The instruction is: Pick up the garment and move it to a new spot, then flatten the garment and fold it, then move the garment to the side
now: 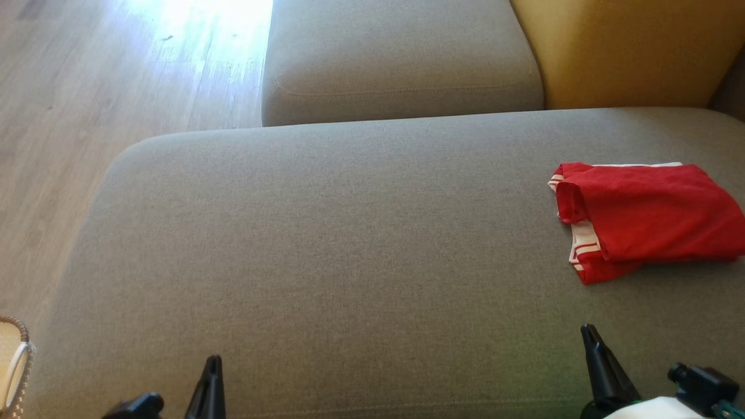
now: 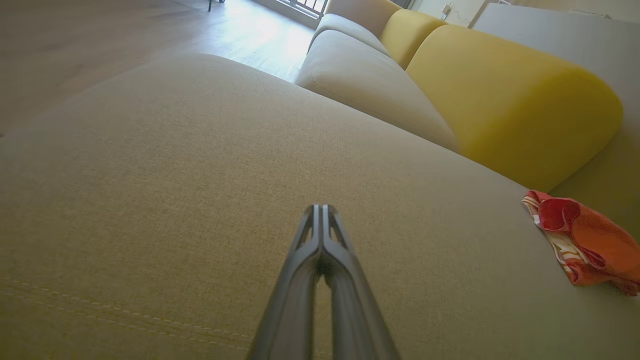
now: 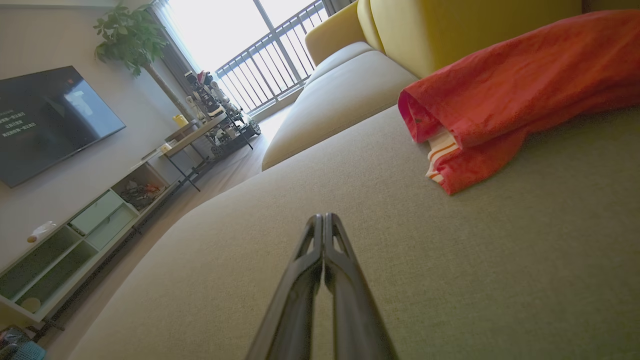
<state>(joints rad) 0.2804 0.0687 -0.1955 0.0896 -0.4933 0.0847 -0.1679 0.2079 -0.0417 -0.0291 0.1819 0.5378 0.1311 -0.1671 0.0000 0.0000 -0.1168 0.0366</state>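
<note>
The garment (image 1: 646,215) is lying folded on the grey cushion (image 1: 349,244), sitting far over on its right side, with its right end running out of the head view. It's showing red cloth, with white striped trim peeking out along the left edge and lower-left corner. The top layer is curling over at the left end, bulging rather than lying flat. It's resting near the yellow backrest (image 1: 628,52), apart from it.

Dark, tapered robot hands
The left hand (image 1: 213,361) and right hand (image 1: 589,331) each had long black fingers (image 2: 350,285) narrowing to points; behind the right hand sat white casing (image 1: 657,411) and a black knob (image 1: 701,385).
</note>
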